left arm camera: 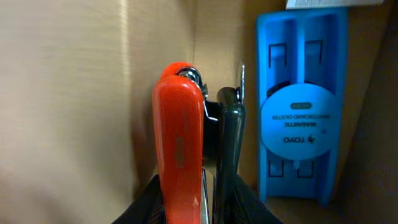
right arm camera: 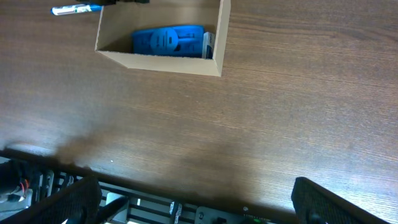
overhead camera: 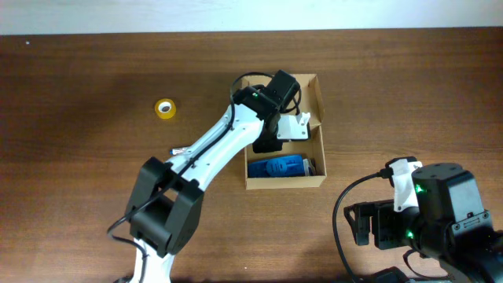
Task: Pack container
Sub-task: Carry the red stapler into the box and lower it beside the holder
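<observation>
The container, a tan cardboard box, stands open at mid-table; it also shows in the right wrist view. A blue magnetic whiteboard duster lies in its near end and shows in the left wrist view and the right wrist view. My left gripper reaches down inside the box. In the left wrist view it is shut on an orange-and-black hand tool, held next to the box's inner wall. My right gripper is open and empty, high over the table's near right part.
A yellow tape roll lies on the table left of the box. A blue-and-white pen lies outside the box's left side, partly under the left arm. The dark wooden table surrounds the box.
</observation>
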`<action>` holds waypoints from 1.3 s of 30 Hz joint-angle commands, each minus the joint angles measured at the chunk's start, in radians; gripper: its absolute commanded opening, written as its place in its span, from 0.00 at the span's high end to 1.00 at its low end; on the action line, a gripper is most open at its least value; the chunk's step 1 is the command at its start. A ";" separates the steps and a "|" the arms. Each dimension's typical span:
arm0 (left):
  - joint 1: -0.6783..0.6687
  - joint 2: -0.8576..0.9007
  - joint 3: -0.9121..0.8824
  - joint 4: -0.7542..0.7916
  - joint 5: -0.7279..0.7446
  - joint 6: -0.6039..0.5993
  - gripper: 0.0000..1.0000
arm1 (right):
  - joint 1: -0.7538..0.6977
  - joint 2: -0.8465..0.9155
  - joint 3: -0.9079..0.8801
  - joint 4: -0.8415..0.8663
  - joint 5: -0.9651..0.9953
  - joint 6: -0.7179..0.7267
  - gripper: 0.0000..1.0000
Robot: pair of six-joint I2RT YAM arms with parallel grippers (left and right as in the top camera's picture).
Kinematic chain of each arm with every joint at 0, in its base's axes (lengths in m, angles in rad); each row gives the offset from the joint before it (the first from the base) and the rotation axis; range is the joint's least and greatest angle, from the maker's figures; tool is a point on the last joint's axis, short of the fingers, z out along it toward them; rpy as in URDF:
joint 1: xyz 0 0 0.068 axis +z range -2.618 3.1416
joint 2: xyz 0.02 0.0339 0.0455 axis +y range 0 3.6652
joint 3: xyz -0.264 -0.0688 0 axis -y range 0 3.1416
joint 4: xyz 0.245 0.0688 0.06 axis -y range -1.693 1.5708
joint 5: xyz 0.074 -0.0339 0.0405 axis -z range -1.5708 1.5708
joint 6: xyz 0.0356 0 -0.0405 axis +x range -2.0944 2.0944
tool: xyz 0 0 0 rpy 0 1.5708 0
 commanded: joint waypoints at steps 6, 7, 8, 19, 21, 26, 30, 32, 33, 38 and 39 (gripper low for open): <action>0.007 0.068 0.021 -0.009 0.018 0.018 0.98 | 0.006 -0.004 0.010 0.003 -0.001 -0.005 0.01; 0.007 0.068 0.021 -0.010 0.018 0.018 0.98 | 0.006 -0.004 0.010 0.003 -0.001 -0.004 0.01; 0.007 0.068 0.021 -0.010 0.019 0.019 0.98 | 0.006 -0.004 0.010 0.003 -0.001 -0.004 0.01; 0.007 0.068 0.021 -0.020 0.018 0.011 0.51 | 0.006 -0.004 0.010 0.003 -0.001 -0.004 0.01; 0.007 0.068 0.021 -0.029 0.018 0.011 0.51 | 0.006 -0.004 0.010 0.003 -0.001 -0.004 0.01; 0.002 0.066 0.025 -0.031 0.018 0.011 0.52 | 0.006 -0.004 0.010 0.003 -0.001 -0.005 0.01; -0.013 0.031 0.077 -0.054 0.019 -0.049 0.51 | 0.006 -0.004 0.010 0.003 -0.001 -0.005 0.01; -0.023 -0.007 0.116 -0.092 0.019 -0.049 0.52 | 0.006 -0.004 0.010 0.003 -0.001 -0.004 0.01; -0.025 -0.031 0.126 -0.106 0.019 -0.049 0.52 | 0.006 -0.004 0.010 0.003 -0.001 -0.005 0.01; -0.022 -0.166 0.130 -0.117 0.018 -0.141 0.52 | 0.006 -0.004 0.010 0.003 -0.001 -0.005 0.01; -0.012 -0.196 0.130 -0.117 0.019 -0.200 0.52 | 0.006 -0.004 0.010 0.003 -0.001 -0.005 0.01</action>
